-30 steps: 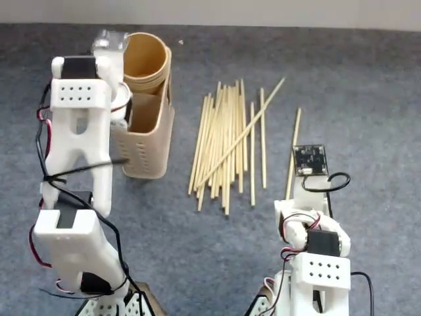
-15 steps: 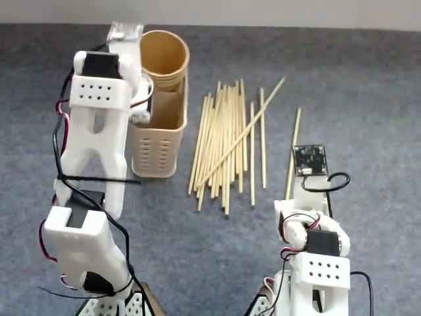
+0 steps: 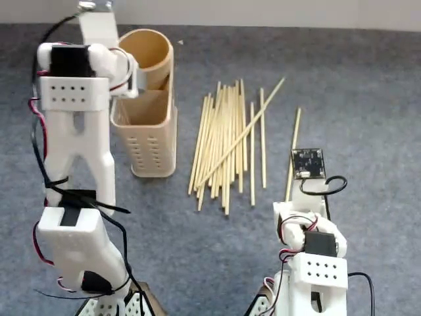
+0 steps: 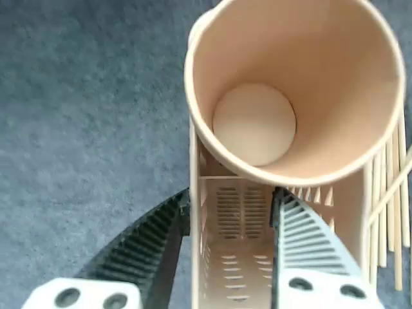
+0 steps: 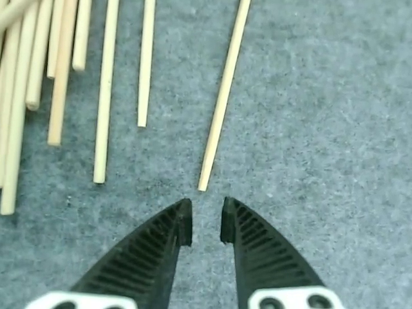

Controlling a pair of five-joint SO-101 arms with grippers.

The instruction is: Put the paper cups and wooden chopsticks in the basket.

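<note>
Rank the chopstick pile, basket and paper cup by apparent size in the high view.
1. chopstick pile
2. basket
3. paper cup; its lower part is hidden in the basket, so this gap is unsure.

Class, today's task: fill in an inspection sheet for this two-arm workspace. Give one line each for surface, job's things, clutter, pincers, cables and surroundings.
Surface: grey, carpet-like mat.
Job's things: paper cups nested, standing in the far end of the basket, which is upright. The wooden chopsticks lie in a loose pile on the mat beside it. One chopstick lies apart, its end just ahead of the right pincer.
Clutter: nothing seen.
Pincers: left pincer open over the basket's near compartment; right pincer slightly open, holding nothing, low over the mat.
Cables: red and black wires along the left arm; black loop by the right arm's camera board.
Surroundings: pale strip beyond the mat's far edge.
</note>
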